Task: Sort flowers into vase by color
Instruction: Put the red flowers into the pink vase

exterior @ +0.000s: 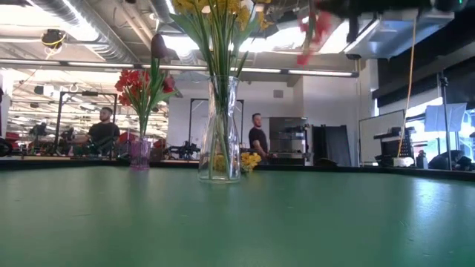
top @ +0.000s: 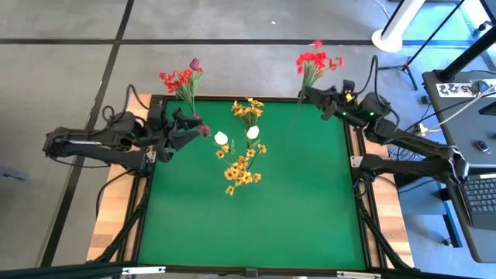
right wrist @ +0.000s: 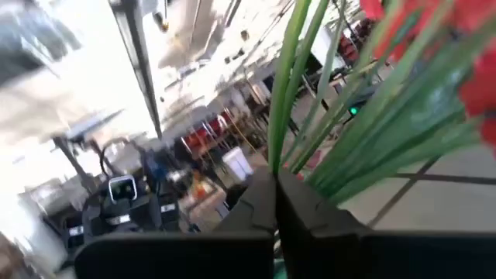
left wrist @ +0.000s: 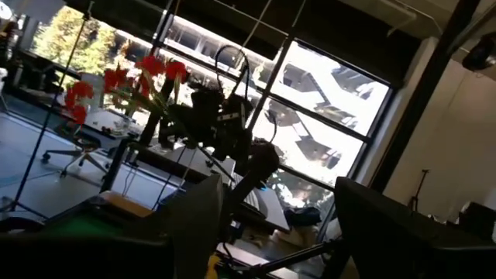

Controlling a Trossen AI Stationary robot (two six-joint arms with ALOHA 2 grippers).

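Note:
My right gripper point(top: 304, 93) point(right wrist: 276, 182) is shut on a red cluster point(top: 318, 60) point(exterior: 312, 33), high over the table's far right corner. A small pink vase point(exterior: 139, 156) at the far left holds red clusters point(top: 180, 80) and a dark-red bud point(top: 194, 64). A clear glass vase point(exterior: 219, 141) in the middle holds yellow-orange clusters point(top: 240, 169). Two white buds point(top: 222, 138) show beside them. My left gripper point(top: 190, 132) point(left wrist: 279, 190) is open, next to the pink vase. Another dark-red bud point(top: 204, 130) sits just off its fingertips; whether they touch, I cannot tell. My right gripper pinches several thin green stems point(right wrist: 288, 124) of the red cluster between its two fingers. The fingers lie across the stems. The cluster is lifted clear of the table, with the blooms point(right wrist: 465, 70) beyond the fingers toward the far edge and a stem end point(top: 297, 116) trailing below.
More yellow blooms point(top: 248, 108) show near the table's far edge. Wooden borders point(top: 116, 209) flank the green mat. A desk with a laptop point(top: 480, 194) stands to the right. People point(exterior: 258, 137) sit and stand in the room behind.

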